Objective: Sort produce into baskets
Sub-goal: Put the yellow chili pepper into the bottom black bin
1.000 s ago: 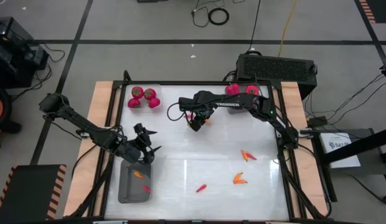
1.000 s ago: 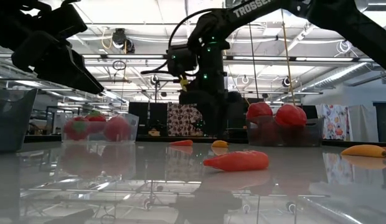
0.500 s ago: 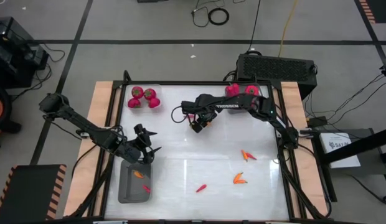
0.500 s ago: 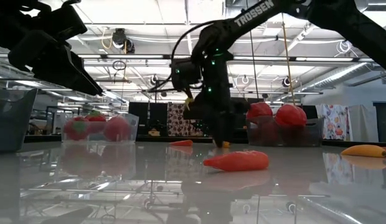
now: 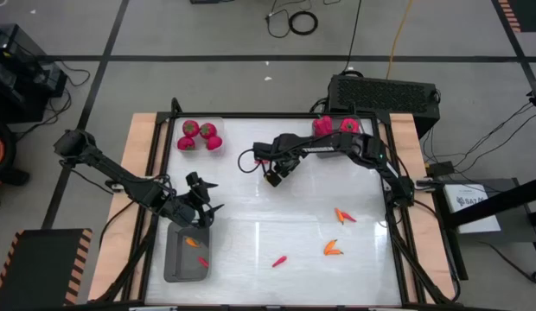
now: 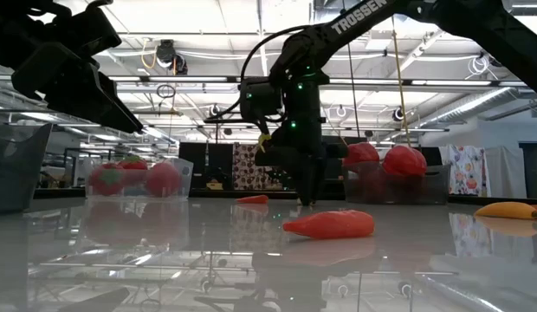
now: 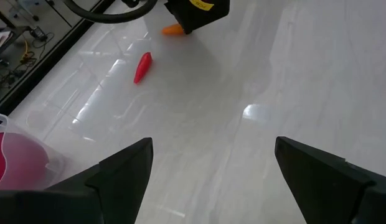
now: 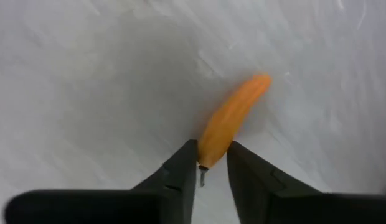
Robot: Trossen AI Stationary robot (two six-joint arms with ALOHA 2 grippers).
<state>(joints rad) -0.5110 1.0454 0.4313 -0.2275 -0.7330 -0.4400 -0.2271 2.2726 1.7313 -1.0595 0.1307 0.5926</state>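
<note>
One thin orange chilli [image 8: 230, 121] lies flat on the white table [image 5: 320, 250] near the far middle, and the right gripper [image 8: 210, 163] is down on it with its two fingers [image 8: 180, 168] pinching only the stem end, the rest of the chilli sticking out ahead of them. That narrow hold is the main risk: pinched so near the tip, the slim piece could swing, pivot or squirt out as the arm lifts, and drop back onto the smooth table. A second risk is that the fingertips press on the tabletop and the chilli skids away instead of seating between them. The left gripper [image 7: 211, 168] waits with its fingers wide apart and empty, hovering beside the grey tub [image 5: 183, 255] at the near left, which already holds small orange and red pieces. If the carry crosses toward that tub, the two arms could crowd each other. Other chillies [image 5: 334, 249] lie loose at the near right, and round red fruits [image 5: 200, 136] sit in the clear tub [image 5: 214, 121] at the far left.
</note>
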